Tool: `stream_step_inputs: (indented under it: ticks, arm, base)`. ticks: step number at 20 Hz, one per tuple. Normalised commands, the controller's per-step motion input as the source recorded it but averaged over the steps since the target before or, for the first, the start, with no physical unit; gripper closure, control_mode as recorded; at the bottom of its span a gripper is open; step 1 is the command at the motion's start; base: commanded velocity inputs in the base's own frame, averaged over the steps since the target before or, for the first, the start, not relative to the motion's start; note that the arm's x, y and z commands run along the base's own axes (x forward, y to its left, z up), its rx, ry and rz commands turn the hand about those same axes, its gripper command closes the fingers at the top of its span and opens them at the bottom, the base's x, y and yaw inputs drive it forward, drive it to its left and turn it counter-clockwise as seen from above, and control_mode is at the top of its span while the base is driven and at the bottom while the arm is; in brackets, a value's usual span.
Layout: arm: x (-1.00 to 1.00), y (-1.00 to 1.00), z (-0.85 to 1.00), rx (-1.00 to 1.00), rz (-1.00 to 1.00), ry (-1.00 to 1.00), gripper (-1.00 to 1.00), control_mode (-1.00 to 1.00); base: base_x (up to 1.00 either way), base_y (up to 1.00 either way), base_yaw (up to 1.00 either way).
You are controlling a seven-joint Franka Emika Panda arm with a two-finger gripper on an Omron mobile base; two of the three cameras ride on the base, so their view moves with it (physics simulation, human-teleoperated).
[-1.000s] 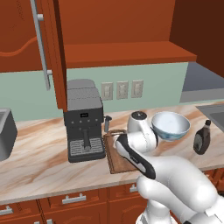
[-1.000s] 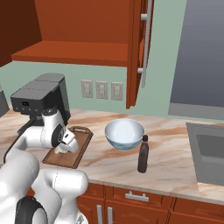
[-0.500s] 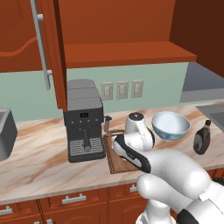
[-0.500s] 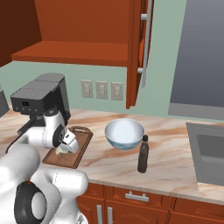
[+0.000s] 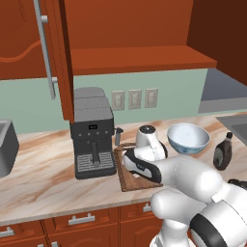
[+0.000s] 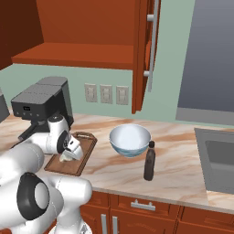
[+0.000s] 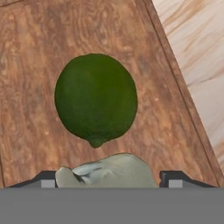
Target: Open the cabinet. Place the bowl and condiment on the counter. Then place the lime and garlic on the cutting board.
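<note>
The cabinet point(image 5: 29, 43) stands open, its door point(image 6: 144, 50) swung out over the counter point(image 5: 38, 178). On that counter sit the pale blue bowl point(image 5: 188, 137) point(image 6: 130, 139) and the dark condiment bottle point(image 5: 223, 152) point(image 6: 149, 161). The lime point(image 7: 96, 98) lies on the cutting board point(image 7: 35, 43) point(image 6: 84, 151). My gripper point(image 7: 111, 177) point(image 6: 68, 154) hangs low over the board's near part, right beside the lime. It is shut on the garlic point(image 7: 109, 170), a whitish bulb that fills the gap between the fingertips. Whether the garlic touches the board I cannot tell.
A black coffee machine point(image 5: 91, 132) point(image 6: 43, 103) stands just left of the board, close to my wrist. A sink point(image 6: 219, 160) is set into the counter at the far right. Drawers with short handles point(image 5: 79, 219) run below the counter edge.
The hand has shifted slightly over the cutting board with the garlic still between its fingers. Bowl, bottle and cabinet door have not moved.
</note>
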Motion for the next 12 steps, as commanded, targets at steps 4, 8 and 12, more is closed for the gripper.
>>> stream_step_inputs:
  ticks: [4,8,12]
  arm:
    - [0.0,0.0,-0.01,0.0,0.0,0.0,-1.0,-1.0]
    - [0.0,0.0,0.0,0.0,0.0,0.0,-1.0,-1.0]
    - [0.0,0.0,0.0,0.0,0.0,0.0,-1.0,-1.0]
  base:
    - [0.0,0.0,0.0]
    - [0.0,0.0,0.0]
    - [0.0,0.0,0.0]
